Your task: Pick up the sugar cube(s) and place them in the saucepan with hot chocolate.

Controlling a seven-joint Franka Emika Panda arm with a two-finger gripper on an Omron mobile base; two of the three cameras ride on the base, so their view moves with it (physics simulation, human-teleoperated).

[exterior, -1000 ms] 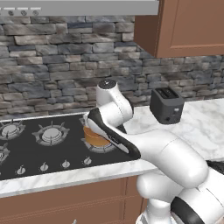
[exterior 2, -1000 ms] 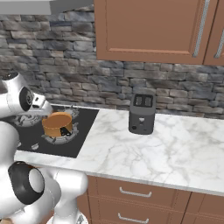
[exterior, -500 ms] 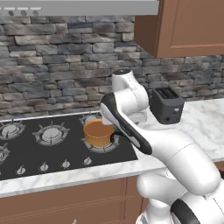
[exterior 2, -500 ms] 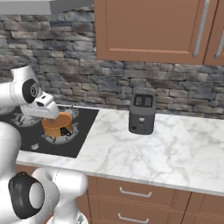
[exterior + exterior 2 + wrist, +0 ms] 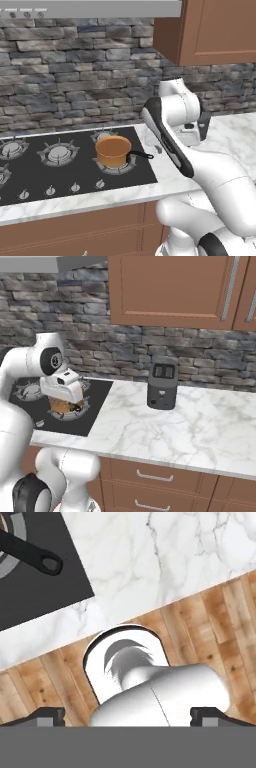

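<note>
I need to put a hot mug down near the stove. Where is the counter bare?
The white marble counter is bare between the black cooktop and the dark toaster, and right of the toaster. The cooktop's right end is crowded: the copper saucepan sits there, with the open gripper nearby.

The white marble surface (image 5: 165,428) runs along the stone wall, with a black cooktop (image 5: 75,175) set into it. On the cooktop's nearest burner, just beside the gripper (image 5: 127,714) toward the stove, sits the copper saucepan (image 5: 113,150), its thin black handle (image 5: 27,554) reaching toward the bare marble. A dark toaster (image 5: 162,386) stands on the marble, well apart from the gripper on the side away from the cooktop. Below the surface's edge lies a wooden floor (image 5: 220,617).
</note>
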